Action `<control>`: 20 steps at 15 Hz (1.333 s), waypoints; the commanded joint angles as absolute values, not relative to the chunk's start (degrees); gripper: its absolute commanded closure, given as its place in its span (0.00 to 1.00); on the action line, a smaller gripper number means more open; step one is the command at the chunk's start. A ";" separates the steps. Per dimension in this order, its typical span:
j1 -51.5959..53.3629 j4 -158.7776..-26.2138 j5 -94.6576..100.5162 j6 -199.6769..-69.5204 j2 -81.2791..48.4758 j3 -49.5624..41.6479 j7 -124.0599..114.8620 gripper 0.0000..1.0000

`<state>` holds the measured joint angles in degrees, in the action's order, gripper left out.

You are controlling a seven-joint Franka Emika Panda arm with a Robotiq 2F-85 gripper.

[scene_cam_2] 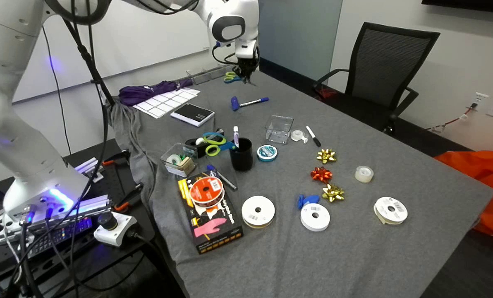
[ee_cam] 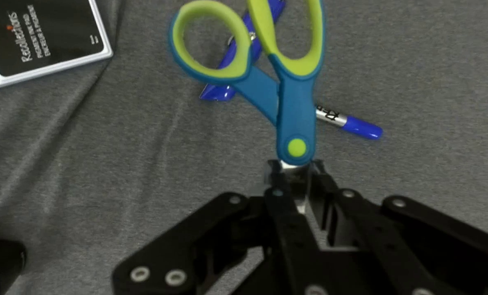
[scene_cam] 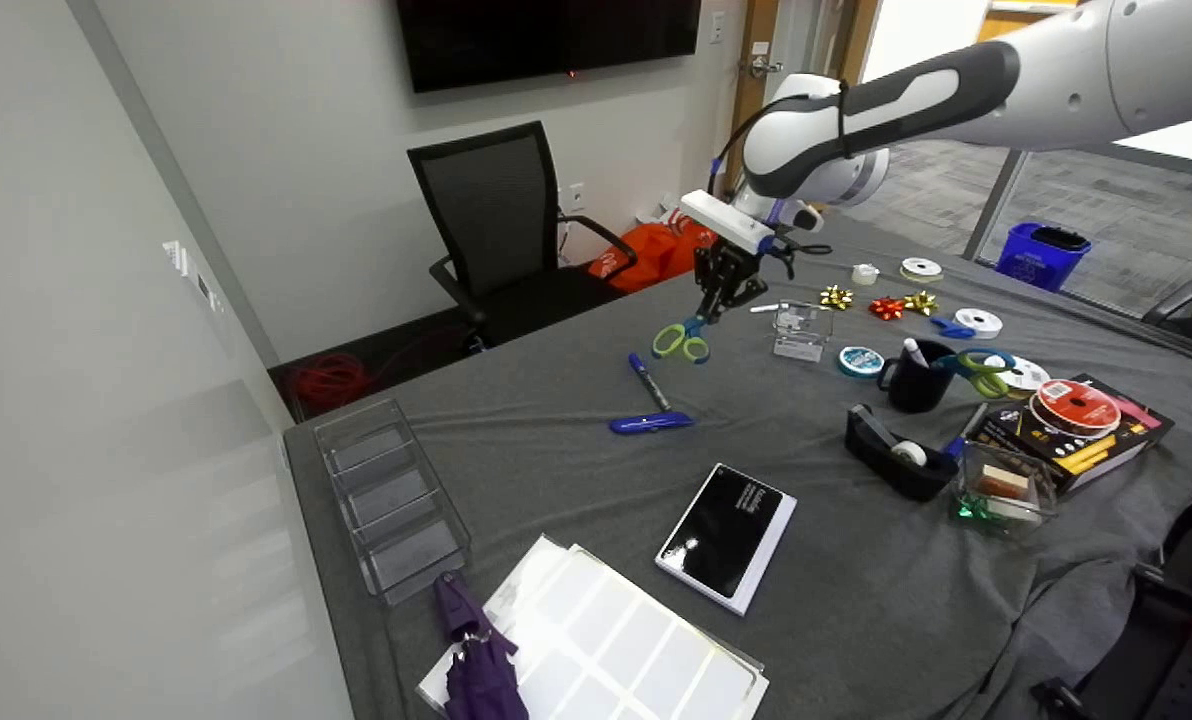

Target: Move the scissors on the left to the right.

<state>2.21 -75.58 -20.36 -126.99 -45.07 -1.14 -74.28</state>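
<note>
You are holding the scissors (ee_cam: 296,102), which have lime-green loops in blue handles, by their silvery blades. The gripper (ee_cam: 296,171) is narrow: its two fingers stand close together, one at each side of the blades, just past the pivot.

In the wrist view, the long axis of the scissors runs almost straight up and down. The loops are at the top, while the blades point to the bottom, back into your gripper. The handles are spread a little, so the left loop leans away from the right one. The blade tips are blurred between the fingers, and I cannot tell exactly where they finish. Behind the scissors you see, partly covered, a slim blue object (ee_cam: 217,92) and a blue-capped marker (ee_cam: 360,128). To the upper left lies the Recollections pigment ink pad (ee_cam: 51,32).

In both exterior views, you have the scissors above the gray tablecloth (scene_cam: 516,420). In an exterior view, the scissors (scene_cam: 694,326) are between the divided clear tray (scene_cam: 421,575) and the small clear box (scene_cam: 799,350), with the loops toward the lower left. In an exterior view, the scissors (scene_cam_2: 235,79) have their loops to the left of the gripper.
</note>
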 commanded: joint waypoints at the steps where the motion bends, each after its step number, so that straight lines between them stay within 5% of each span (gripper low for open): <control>1: 1.22 -78.44 -17.94 -126.37 -44.55 -0.82 -68.75 0.95; 4: 0.92 -80.21 -17.10 -126.43 -44.09 -0.86 -65.67 0.95; 5: 1.60 -77.87 -17.48 -126.79 -45.67 -1.24 -68.18 0.81; 10: 1.51 -78.40 -17.36 -126.79 -45.62 -1.29 -67.03 0.81; 11: 1.51 -78.40 -17.36 -126.79 -45.61 -1.29 -67.02 0.95; 20: -5.04 -79.38 -18.47 -126.18 -47.96 -1.54 -57.98 0.95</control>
<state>-3.05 -78.77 -17.37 -126.99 -47.83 -1.54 -61.92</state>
